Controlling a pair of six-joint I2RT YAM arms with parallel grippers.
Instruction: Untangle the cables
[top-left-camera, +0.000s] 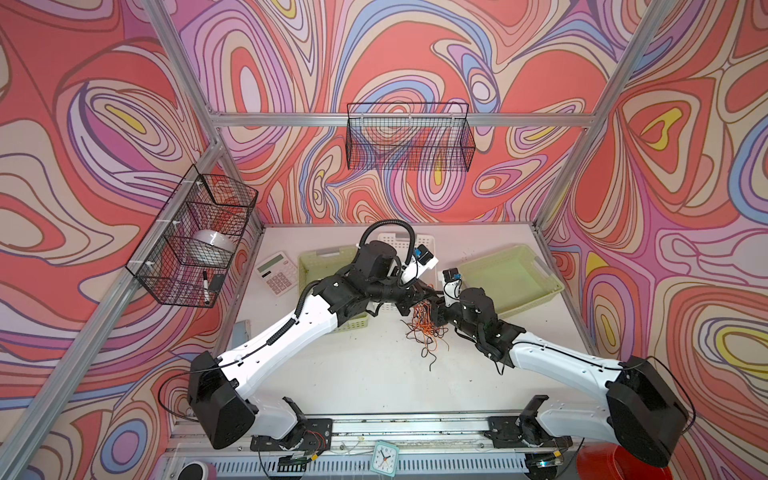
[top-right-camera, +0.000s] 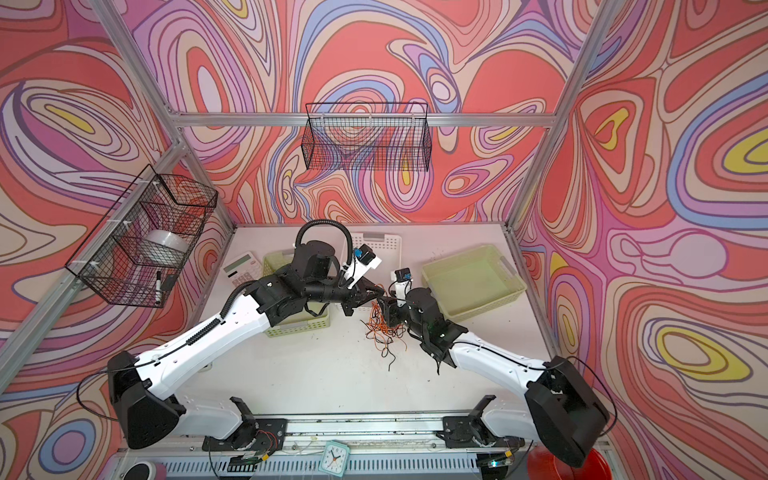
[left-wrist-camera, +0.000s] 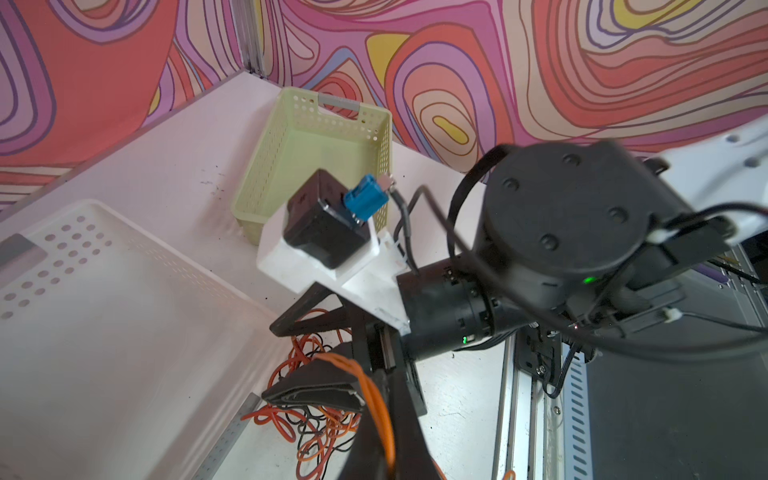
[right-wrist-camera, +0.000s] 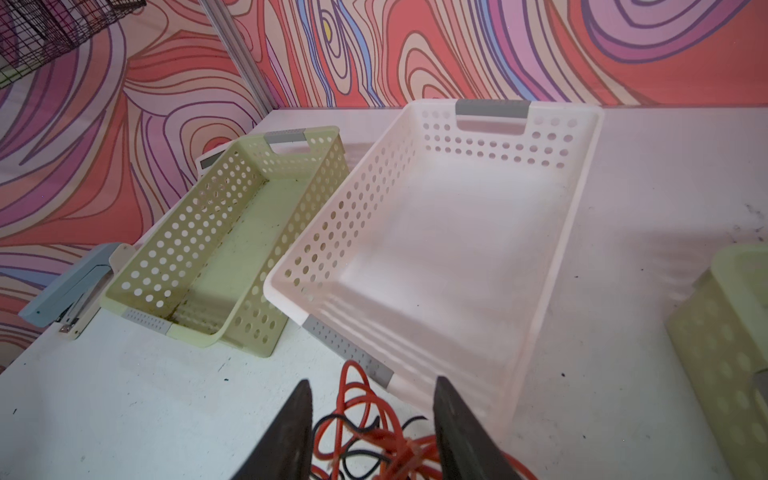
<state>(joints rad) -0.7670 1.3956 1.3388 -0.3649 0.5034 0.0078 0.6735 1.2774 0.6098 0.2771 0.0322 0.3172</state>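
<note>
The cables (top-left-camera: 428, 330) (top-right-camera: 384, 330) lie in a tangled heap of orange, red and black wires in the middle of the table, in both top views. My left gripper (top-left-camera: 419, 298) (left-wrist-camera: 384, 401) reaches across above the heap and is shut on an orange cable (left-wrist-camera: 376, 409), which runs up over its fingers. My right gripper (top-left-camera: 435, 315) (right-wrist-camera: 372, 380) hangs open right over the heap. Red and black loops (right-wrist-camera: 365, 432) lie between its two dark fingers (right-wrist-camera: 291, 432) without being pinched. Both right fingers also show spread apart in the left wrist view.
A white basket (right-wrist-camera: 590, 166) and a green perforated basket (right-wrist-camera: 232, 166) stand just behind the heap, and a wide green tray (top-left-camera: 540, 266) at the right. A calculator (top-left-camera: 276, 272) and a stapler (right-wrist-camera: 70, 291) lie at the left. Wire baskets hang on the walls.
</note>
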